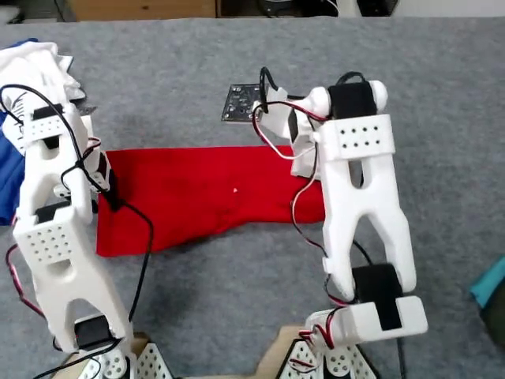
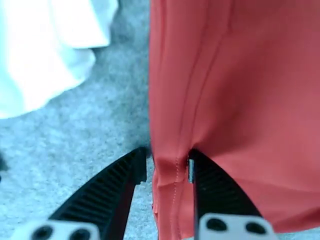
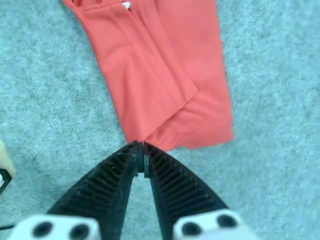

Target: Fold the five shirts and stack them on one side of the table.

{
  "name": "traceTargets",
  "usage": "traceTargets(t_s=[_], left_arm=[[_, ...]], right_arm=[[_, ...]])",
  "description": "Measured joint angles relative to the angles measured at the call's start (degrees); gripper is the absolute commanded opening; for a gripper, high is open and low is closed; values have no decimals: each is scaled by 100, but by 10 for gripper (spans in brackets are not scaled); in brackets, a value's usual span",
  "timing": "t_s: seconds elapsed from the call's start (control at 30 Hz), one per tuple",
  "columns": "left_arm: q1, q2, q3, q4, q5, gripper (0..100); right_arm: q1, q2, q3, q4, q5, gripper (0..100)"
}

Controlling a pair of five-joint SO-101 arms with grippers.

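A red shirt [image 1: 205, 197], folded into a long strip, lies across the middle of the grey table [image 1: 442, 95]. My left gripper [image 1: 106, 185] is at its left end. In the left wrist view the left gripper [image 2: 167, 167] is part open around the hem of the red shirt [image 2: 240, 100], with fabric bunched between the fingers. My right gripper [image 1: 304, 162] is at the strip's right end. In the right wrist view the right gripper [image 3: 140, 152] is shut, its tips above the near edge of the red shirt [image 3: 160, 75]; I cannot tell whether any cloth is pinched.
A heap of white shirts [image 1: 39, 67] lies at the far left, showing as white cloth [image 2: 40, 50] beside the left gripper, with blue cloth [image 1: 8, 170] under it. A small dark board [image 1: 241, 103] is part of my right arm. A teal object [image 1: 491, 286] sits at the right edge.
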Motion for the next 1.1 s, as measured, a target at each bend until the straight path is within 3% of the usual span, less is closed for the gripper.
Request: traceTargets(t_s=[0.17,0.6,0.87,1.1], left_arm=[[35,563,-571,422,18,14],[105,1011,-1284,888,308,20],[299,308,-1160,870,360,20],[1327,-905,-853,870,360,20]], right_arm=[[0,-202,0,0,0,5],[158,-923,0,9,-264,5],[1284,-1055,26,9,-976,5],[2866,-1055,26,9,-1169,5]])
